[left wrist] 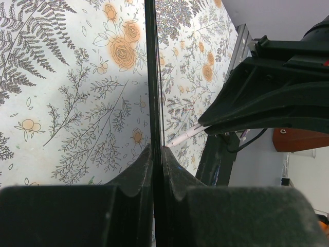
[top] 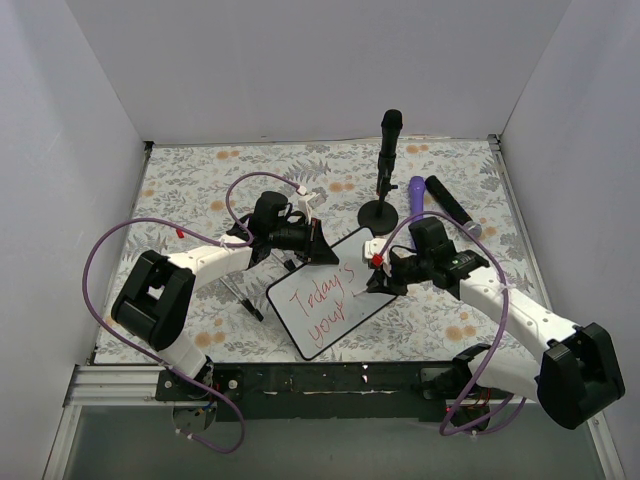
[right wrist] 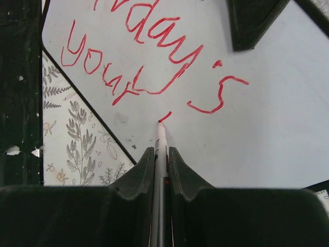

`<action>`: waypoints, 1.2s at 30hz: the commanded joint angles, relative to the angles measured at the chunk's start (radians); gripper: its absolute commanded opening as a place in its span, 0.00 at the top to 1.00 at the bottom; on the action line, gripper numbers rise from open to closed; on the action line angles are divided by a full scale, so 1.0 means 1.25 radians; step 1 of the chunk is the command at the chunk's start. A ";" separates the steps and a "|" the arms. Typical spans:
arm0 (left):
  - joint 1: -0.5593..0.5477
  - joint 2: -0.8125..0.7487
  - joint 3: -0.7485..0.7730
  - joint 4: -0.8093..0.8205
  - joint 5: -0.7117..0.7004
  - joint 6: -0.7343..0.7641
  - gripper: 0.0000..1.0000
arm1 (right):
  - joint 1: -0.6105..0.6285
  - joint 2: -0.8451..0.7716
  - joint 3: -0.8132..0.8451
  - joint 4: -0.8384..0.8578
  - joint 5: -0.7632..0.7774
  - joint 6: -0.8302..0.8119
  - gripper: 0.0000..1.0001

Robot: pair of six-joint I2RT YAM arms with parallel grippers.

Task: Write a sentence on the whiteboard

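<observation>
Whiteboard (top: 293,302) with red "Today's your" (top: 323,288); left jaws tight on its edge, right jaws on marker (right wrist: 161,149).

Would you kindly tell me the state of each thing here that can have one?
whiteboard, gripped at one edge, partly written
sentence, unfinished: "Today's your"
marker, uncapped, tip on the board
left gripper, shut on whiteboard edge
right gripper, shut on marker
microphone stand, upright

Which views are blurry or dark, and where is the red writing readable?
Top external: even light, sharp, the sentence legible on the whiteboard. Left wrist: left fingers dark and blurred, board seen edge-on. Right wrist: writing crisp, right fingers soft and dark around the marker.
</observation>
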 commanded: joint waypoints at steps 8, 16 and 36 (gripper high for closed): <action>0.002 -0.049 -0.002 0.029 -0.001 0.083 1.00 | 0.004 0.041 0.010 -0.103 -0.015 -0.070 0.99; 0.002 -0.045 -0.001 0.032 0.002 0.079 1.00 | 0.005 -0.007 -0.005 0.009 0.004 0.013 0.99; 0.002 -0.049 -0.001 0.030 0.002 0.081 1.00 | 0.019 -0.001 0.002 0.007 -0.020 0.017 0.99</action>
